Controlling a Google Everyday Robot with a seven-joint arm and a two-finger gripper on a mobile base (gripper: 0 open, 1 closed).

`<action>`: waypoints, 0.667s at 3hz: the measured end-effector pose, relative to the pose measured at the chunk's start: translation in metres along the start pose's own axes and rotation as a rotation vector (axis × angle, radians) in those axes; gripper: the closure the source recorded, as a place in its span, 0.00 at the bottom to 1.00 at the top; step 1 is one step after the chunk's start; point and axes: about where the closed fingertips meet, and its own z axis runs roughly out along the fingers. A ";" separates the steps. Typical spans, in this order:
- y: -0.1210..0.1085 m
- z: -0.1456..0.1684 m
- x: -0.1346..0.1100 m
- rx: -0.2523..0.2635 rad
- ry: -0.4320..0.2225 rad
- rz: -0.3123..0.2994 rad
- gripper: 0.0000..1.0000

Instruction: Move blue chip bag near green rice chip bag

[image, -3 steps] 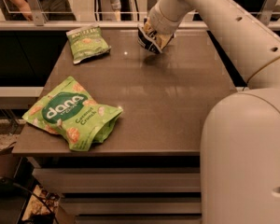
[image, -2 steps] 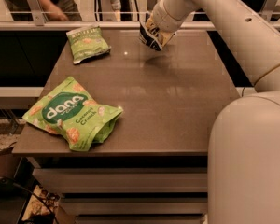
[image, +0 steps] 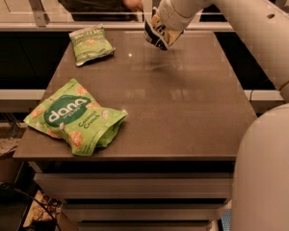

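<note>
Blue chip bag (image: pixel 154 37) in hand (image: pixel 162 27), far side; green rice chip bag (image: pixel 73 117) front-left.

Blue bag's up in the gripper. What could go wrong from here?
1. The green rice chip bag lies right at the table's front-left edge; a nudge on set-down could push it off.
2. The smaller green snack bag lies nearer the gripper: wrong-target risk.
3. The blue chip bag hangs in the air and may slip.

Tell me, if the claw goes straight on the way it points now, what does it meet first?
The claw, holding the blue chip bag above the far side, points down and slightly left. It would probably press the bag onto the table just below; depth is unclear.
</note>
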 end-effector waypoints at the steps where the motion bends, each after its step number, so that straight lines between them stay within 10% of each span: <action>1: 0.006 -0.025 -0.017 -0.040 0.040 0.026 1.00; 2: 0.015 -0.048 -0.032 -0.059 0.075 0.053 1.00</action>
